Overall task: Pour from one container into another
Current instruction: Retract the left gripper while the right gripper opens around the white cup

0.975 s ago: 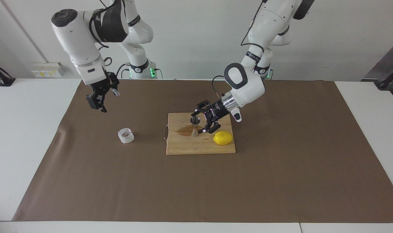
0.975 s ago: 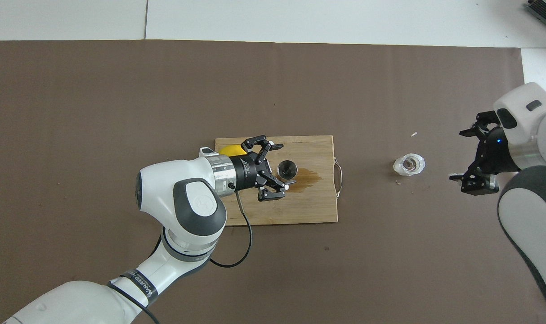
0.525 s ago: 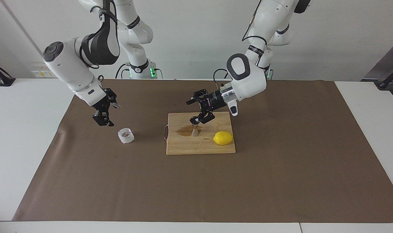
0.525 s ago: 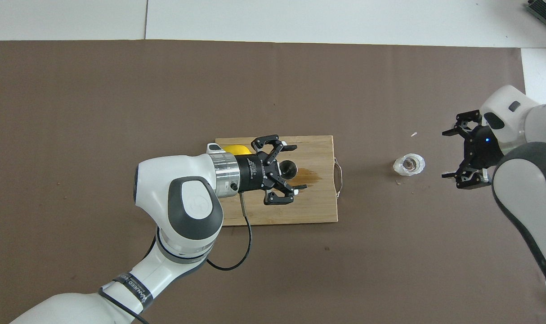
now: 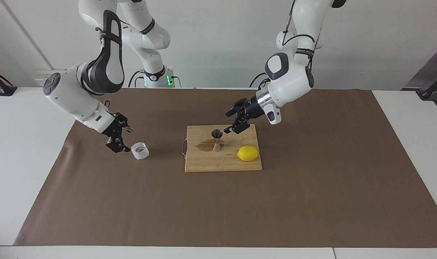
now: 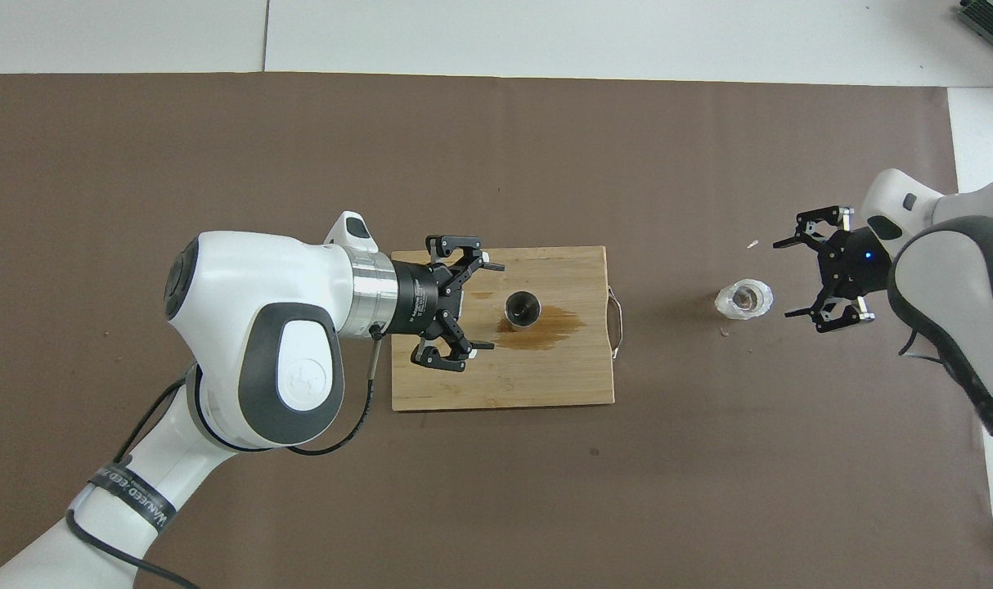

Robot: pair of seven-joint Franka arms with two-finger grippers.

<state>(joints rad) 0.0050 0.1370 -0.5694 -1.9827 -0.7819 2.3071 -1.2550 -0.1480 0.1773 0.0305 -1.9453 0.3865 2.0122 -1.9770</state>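
Lemon (image 5: 248, 153) lies clear of jigger (image 5: 217, 140); cup (image 5: 139, 150) stands unobstructed.

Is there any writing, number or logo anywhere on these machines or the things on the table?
Black band on the left arm: white lettering, too blurred to read.
Black cylinder at its wrist: tiny print, unreadable.
Grey cover: faint emblem, no words.
Nothing quotable elsewhere.

We see a robotics lab: a white worktop (image 5: 31, 151) under a brown mat (image 5: 312, 187), bare walls (image 5: 218, 43), a wall socket (image 5: 42, 81).
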